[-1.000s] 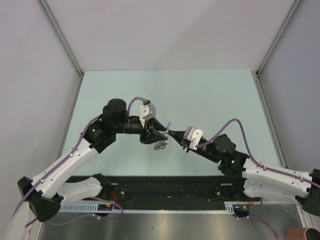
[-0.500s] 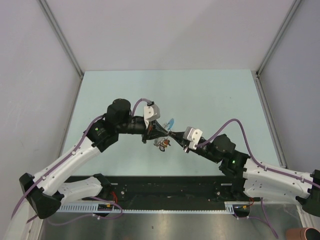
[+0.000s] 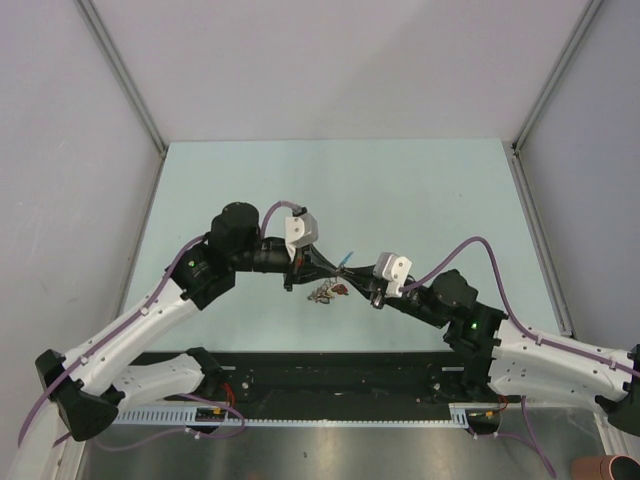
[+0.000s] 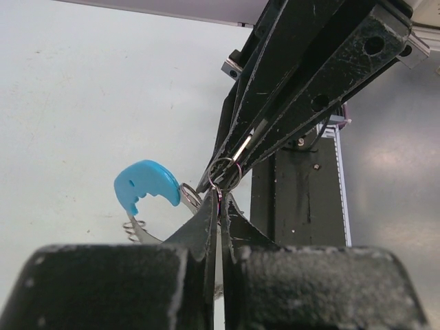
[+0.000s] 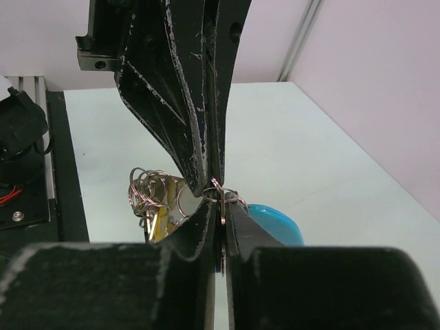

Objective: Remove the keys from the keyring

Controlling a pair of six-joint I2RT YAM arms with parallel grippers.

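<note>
Keyring (image 4: 225, 170) pinched above counter (image 3: 430, 190), edges well off | left end effector (image 4: 218, 201) clamped on it | right end effector (image 5: 221, 203) likewise (tips nearly meeting) | keys (image 3: 325, 292) bunched beneath.

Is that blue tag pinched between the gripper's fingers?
No, the blue tag hangs beside the left gripper, which pinches a thin ring.

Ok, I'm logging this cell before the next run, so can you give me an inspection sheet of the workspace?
Surface: pale green table, a few small specks and faint scuffs.
Job's things: keyring pinched between both grippers; keys bunched beside it; blue tag attached.
Clutter: nothing seen.
Grippers: left gripper and right gripper meet tip to tip, both shut on the keyring.
Cables: purple cables loop along both arms.
Surroundings: grey walls; black rail at the near edge.
</note>
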